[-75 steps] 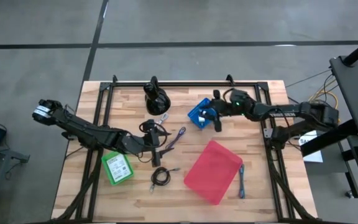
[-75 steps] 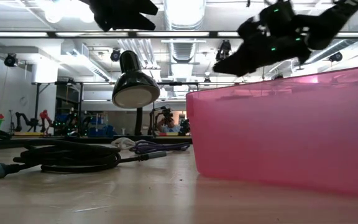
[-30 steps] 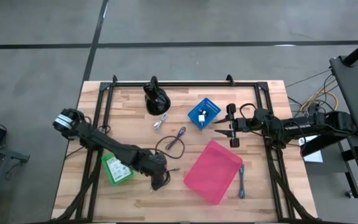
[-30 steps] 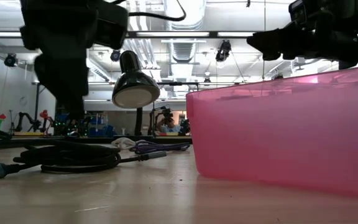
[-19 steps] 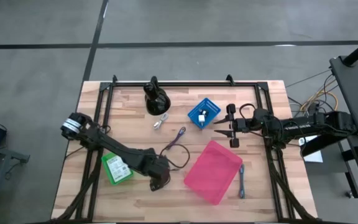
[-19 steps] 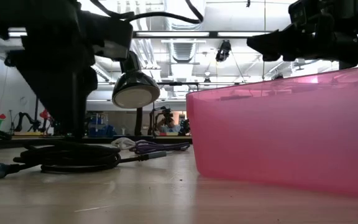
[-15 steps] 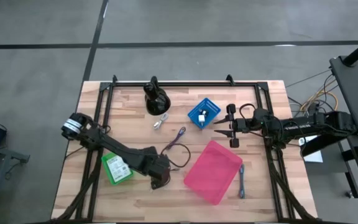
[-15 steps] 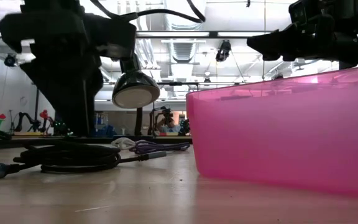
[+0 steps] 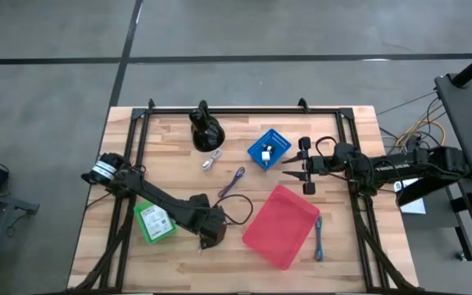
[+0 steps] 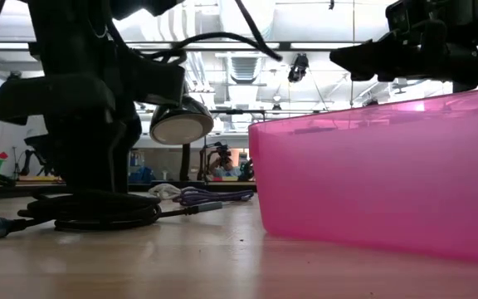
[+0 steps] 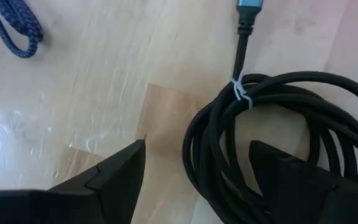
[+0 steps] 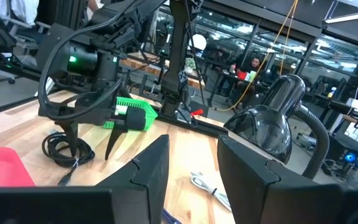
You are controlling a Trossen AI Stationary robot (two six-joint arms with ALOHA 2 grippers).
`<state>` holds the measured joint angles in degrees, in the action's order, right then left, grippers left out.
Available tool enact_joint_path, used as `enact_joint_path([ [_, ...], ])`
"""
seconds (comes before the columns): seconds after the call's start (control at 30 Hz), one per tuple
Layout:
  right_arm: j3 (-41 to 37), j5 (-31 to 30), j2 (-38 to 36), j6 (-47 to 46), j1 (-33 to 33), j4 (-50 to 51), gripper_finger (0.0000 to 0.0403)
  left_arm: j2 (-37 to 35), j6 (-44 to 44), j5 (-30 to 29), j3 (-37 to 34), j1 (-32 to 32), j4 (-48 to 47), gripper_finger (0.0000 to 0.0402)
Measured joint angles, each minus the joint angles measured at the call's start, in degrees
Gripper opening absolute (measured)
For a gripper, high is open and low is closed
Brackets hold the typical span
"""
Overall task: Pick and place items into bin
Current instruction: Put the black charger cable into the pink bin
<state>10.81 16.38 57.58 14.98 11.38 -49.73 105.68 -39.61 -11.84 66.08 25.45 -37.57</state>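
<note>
The left gripper (image 11: 194, 171) has its jaws spread wide, one finger on each side of the near edge of the black coiled cable (image 11: 278, 137), which lies flat on the wooden table (image 9: 170, 270) with nothing pinched. Seen from above, this gripper (image 9: 211, 235) hangs over the coil just left of the red bin (image 9: 281, 225), the landmark for everything else here. The level view shows the coil (image 10: 90, 212) on the boards under the dark bulk of the left arm, well left of the bin's pink wall (image 10: 372, 183). The right gripper (image 9: 306, 174) hovers just above the bin's far corner, jaws parted with a clear gap and holding nothing (its own camera shows both fingers (image 12: 148, 174) apart, with the table between them). A purple cable (image 9: 235, 181) lies up and left of the bin, between it and a white cable end (image 9: 212, 159) farther off. A blue cable (image 9: 319, 238) runs along the bin's right edge, just beside it. A small blue tray (image 9: 270, 149) sits beyond the bin's far side with small white pieces in it. A green box (image 9: 154, 221) lies well left of the bin, past the left gripper, and a black rounded stand (image 9: 205, 131) stands farthest up and left.
</note>
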Motion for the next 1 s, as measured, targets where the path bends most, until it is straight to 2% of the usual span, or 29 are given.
enact_joint_path([
  [0.7, 0.0, 0.0, 0.0, 0.0, 0.0, 0.0, 0.0118, 0.3, 0.6, 0.0, 0.0, 0.0, 0.0, 0.0271],
  [0.83, 0.0, 0.0, 0.0, 0.0, 0.0, 0.0, 0.0114, 0.3, 3.9, 0.2, 0.0, 0.0, 0.2, 0.0245],
  [1.0, 0.0, 0.0, 0.0, 0.0, 0.0, 0.0, 0.0111, 0.4, 4.2, 0.4, 0.0, 0.0, 0.3, 0.0183],
])
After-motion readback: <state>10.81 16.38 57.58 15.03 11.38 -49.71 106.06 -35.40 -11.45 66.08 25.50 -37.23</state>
